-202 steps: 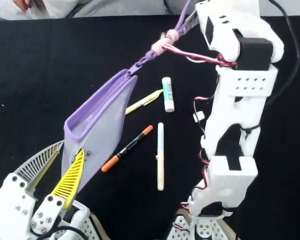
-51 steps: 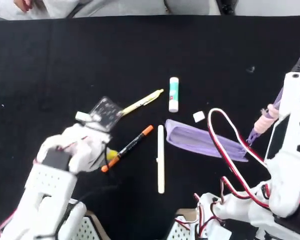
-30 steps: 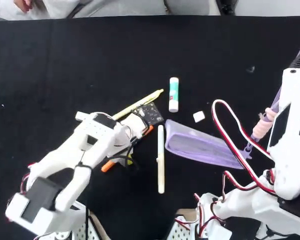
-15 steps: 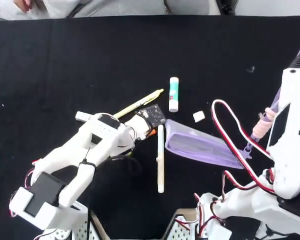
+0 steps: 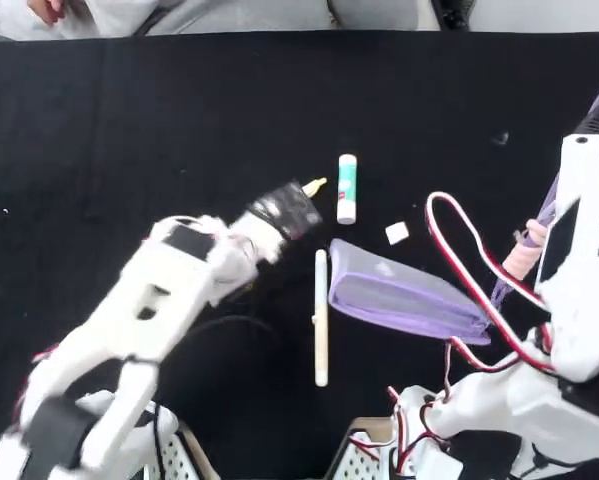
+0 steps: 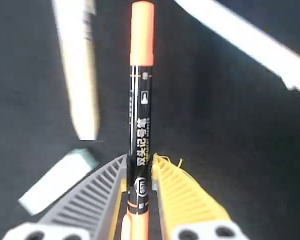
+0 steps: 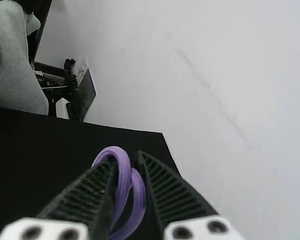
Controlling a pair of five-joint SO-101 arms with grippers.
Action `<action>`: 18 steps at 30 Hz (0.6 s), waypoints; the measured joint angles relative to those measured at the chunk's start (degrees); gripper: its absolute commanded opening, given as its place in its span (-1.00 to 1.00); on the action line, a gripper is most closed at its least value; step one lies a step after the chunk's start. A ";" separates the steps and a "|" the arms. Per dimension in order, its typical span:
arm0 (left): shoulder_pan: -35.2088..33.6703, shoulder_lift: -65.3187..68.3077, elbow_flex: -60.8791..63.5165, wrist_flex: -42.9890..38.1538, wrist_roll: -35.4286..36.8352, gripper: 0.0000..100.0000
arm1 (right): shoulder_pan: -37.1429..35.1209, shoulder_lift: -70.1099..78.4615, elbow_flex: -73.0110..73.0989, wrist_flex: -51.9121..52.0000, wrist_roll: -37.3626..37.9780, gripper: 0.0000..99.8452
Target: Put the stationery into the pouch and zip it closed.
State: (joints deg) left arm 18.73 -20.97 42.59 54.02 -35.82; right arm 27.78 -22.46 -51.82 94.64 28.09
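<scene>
**While the left jaws hold a marker, the pouch lies on the counter**

The left arm (image 5: 149,310) comes up from the lower left of the high view and ends near the middle. In the left wrist view, the left jaws are shut tight on the orange marker (image 6: 139,115). One jaw is grey and the other is yellow. The marker sticks straight out from between them, over the black counter (image 5: 129,120).

Just past the end of the left arm, the tip of a yellow pen (image 5: 314,186) peeks out. A glue stick (image 5: 347,188) lies just beside that tip, above the middle of the frame.

The purple pouch (image 5: 399,295) lies on the counter, a little right of the middle. Its left end is just beside a long white pen (image 5: 321,315). A small white block (image 5: 397,232) sits between the glue stick and the pouch, touching neither.

The right arm (image 5: 579,270) stands at the right edge of the high view. In the right wrist view, the right jaws are pinched shut on a loop of the pouch's purple strap (image 7: 120,180).
</scene>
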 measured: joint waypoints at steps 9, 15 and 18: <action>-11.25 -27.08 2.90 -11.52 18.81 -0.94 | 0.00 0.09 3.16 -1.93 0.00 -0.98; -12.22 -40.88 12.40 -27.16 37.98 -0.94 | 0.00 0.09 3.34 -2.11 0.00 -0.98; -11.08 -46.68 15.91 -34.90 44.57 -0.94 | 0.00 1.93 3.96 -3.34 -0.26 -0.98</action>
State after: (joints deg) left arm 7.65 -67.65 58.51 19.12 8.75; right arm 27.78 -20.53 -47.87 91.30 27.82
